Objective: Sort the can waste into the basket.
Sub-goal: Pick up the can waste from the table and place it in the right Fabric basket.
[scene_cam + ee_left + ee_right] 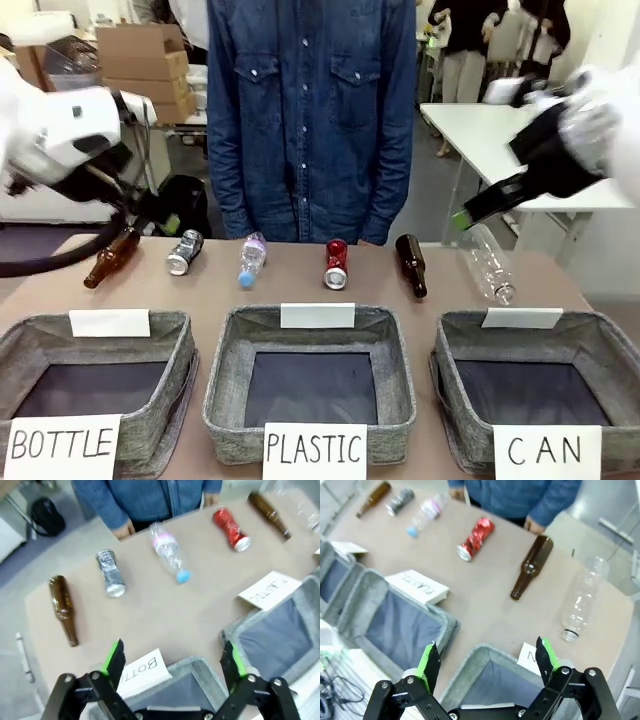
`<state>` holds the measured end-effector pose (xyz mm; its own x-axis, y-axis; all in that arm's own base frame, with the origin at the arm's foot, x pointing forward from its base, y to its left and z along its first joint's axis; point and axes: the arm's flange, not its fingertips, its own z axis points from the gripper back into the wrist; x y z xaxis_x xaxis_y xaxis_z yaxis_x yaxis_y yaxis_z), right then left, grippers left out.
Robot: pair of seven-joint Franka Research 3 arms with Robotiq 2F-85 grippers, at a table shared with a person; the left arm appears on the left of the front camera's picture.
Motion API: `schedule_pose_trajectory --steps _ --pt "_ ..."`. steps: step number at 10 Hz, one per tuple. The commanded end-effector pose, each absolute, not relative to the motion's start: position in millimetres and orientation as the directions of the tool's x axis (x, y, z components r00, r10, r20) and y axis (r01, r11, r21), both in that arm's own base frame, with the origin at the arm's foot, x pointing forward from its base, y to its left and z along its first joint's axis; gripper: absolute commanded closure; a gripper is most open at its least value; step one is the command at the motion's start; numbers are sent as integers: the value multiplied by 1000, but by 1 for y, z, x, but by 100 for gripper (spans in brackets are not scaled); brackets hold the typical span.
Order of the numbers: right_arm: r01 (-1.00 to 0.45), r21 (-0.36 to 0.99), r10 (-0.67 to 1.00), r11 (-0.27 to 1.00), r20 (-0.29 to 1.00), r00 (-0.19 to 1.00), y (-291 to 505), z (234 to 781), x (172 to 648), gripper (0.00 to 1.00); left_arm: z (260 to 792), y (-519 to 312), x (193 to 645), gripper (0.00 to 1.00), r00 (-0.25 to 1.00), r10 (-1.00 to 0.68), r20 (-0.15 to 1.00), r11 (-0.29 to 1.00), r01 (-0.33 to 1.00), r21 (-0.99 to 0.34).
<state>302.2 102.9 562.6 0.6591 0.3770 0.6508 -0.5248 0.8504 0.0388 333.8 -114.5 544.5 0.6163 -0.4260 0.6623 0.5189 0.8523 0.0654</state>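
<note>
Red can (336,264) lies on its side well past the fingers of the right gripper (486,650), with a brown bottle (532,568) near it; dark can (110,573) lies ahead of the left gripper (172,655), and a clear bottle (169,551) lies between the two cans; the front view shows the "CAN" sign on the basket (455,330); both grippers hang wide open, holding nothing, tipped down toward the table (300,295).

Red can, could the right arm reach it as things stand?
Probably yes: the red can lies apart from the brown glass bottle, and nothing stands between it and the open right tool.
</note>
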Motion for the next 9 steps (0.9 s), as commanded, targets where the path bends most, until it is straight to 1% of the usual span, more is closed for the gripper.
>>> schedule_pose_trajectory --steps 1,2,3,4,5,6,7,8,9 --pt "-529 17 413 849 604 682 120 529 327 0 487 -95 252 0 559 -451 696 865 465 188" --pt "-529 17 413 849 604 682 120 529 327 0 544 -115 334 0 616 -426 662 852 519 65" --pt "-528 37 377 849 657 653 100 569 294 0 544 -115 334 0 616 -426 662 852 519 65" --pt "-494 109 348 863 581 735 107 555 309 0 576 -108 309 0 569 -433 699 855 504 119" --pt "-453 269 239 850 570 786 94 556 315 0 580 -100 316 0 620 -434 654 748 653 -123" --pt "-299 494 29 817 482 876 69 564 316 0 584 -77 317 0 680 -457 573 665 689 -288" --pt "-137 711 -171 690 344 923 33 567 312 0 584 -45 316 0 724 -380 576 521 682 -513" --pt "-49 843 -331 535 263 906 1 560 308 0 577 -18 315 0 768 -285 573 424 637 -644" --pt "-17 909 -419 417 209 884 -24 552 303 0 567 6 313 0 801 -185 570 332 597 -730"
